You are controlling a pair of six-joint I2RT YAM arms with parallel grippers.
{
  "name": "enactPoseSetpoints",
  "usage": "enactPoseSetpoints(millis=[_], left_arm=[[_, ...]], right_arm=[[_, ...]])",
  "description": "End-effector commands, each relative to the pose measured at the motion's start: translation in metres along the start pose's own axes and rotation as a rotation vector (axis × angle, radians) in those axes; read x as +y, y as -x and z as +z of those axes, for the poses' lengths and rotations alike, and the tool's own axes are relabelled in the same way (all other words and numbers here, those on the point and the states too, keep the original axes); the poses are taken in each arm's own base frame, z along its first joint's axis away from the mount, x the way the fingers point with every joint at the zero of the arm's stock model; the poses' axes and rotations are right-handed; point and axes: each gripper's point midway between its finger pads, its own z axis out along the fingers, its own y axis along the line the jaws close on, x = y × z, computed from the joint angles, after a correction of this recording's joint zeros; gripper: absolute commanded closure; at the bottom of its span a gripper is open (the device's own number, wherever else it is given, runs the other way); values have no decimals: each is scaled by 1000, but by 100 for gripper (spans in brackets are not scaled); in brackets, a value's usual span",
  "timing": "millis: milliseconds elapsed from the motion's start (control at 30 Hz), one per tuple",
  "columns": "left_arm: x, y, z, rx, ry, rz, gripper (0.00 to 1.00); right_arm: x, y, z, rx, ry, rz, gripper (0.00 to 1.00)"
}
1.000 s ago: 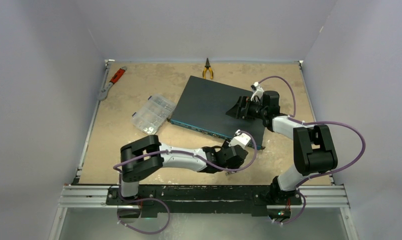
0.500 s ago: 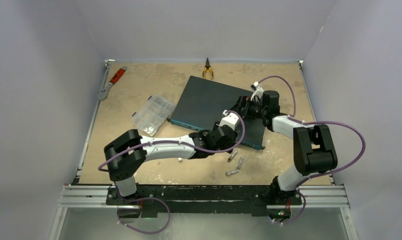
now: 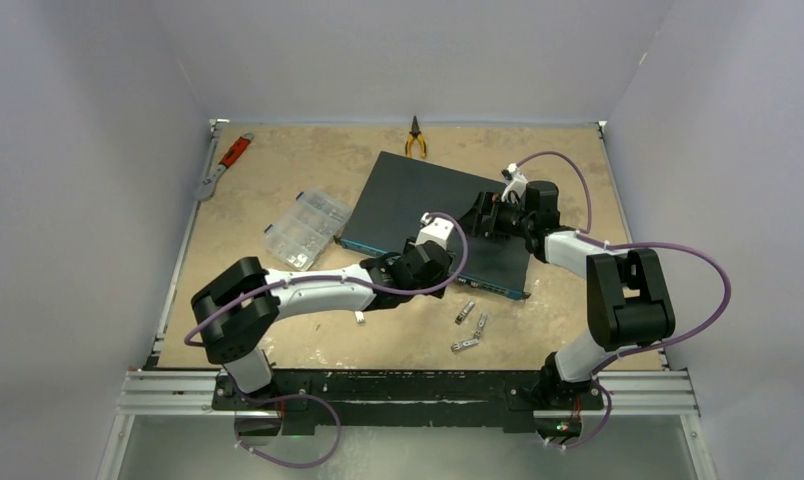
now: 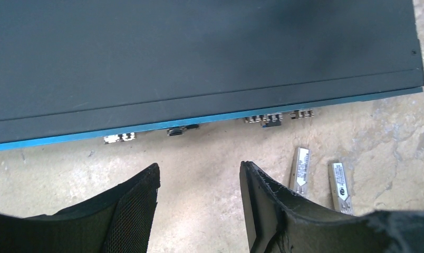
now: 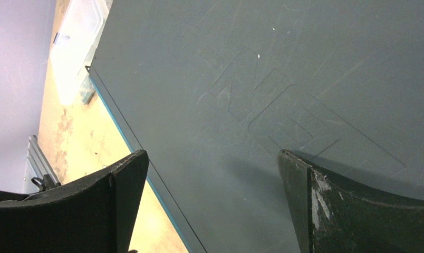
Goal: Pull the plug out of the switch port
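top external view: a flat dark-teal switch [image 3: 408, 195] lies at a slant near the middle of a sandy tabletop [image 3: 278, 180], its thin blue-edged face turned toward the arms. the left arm reaches in from the near left and its wrist sits just in front of that face. the right arm bends in from the right, with its wrist over the far right part of the switch's top. three small silver modules [image 3: 465, 312] lie loose on the tabletop near the switch's right front corner. a clear compartment box [image 3: 306, 228] sits just beside the switch's left end. yellow-handled pliers [image 3: 415, 138] lie at the far edge and a red-handled wrench [image 3: 225, 165] at the far left

left wrist view: the left fingers [image 4: 136, 205] are spread apart and hold nothing, pointing at the row of ports [image 4: 273, 118] from a little way off. a small dark plug [image 4: 177, 130] sticks out of a port directly ahead of the gap between them, and other small connectors show further along the row. two of the loose modules lie just right of the fingers

right wrist view: the right fingers [image 5: 120, 184] are wide apart and empty over the switch's scratched top panel; whether they touch it cannot be told
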Motion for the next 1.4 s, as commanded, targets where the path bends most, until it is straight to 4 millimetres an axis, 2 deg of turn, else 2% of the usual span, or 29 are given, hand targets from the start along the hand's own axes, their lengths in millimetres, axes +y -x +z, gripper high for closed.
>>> enactPoseSetpoints(millis=[0,100,367,400,833,900,1367], left_arm=[[15,12,-8,-35,33,-50,44],[15,12,-8,-36,32,-53,44],[-16,10,-1,-23,-104,-64,47],[-23,17,0,-47,-122,-76,47],[-95,15,15,-62,-167,-31,49],[-95,9,19,-38,-137,-18,50],[-94,2,47,-17,-39,-34,57]], right_arm=[[-61,-82,-8,229,-252,135,1],[-61,-83,-9,230,-252,136,1],[-61,-83,-9,230,-252,137,1],[-61,-83,-9,229,-251,136,1],[-60,-83,-10,228,-249,136,1],[-60,-84,-10,229,-248,135,1],[-59,-83,-11,230,-243,136,1]])
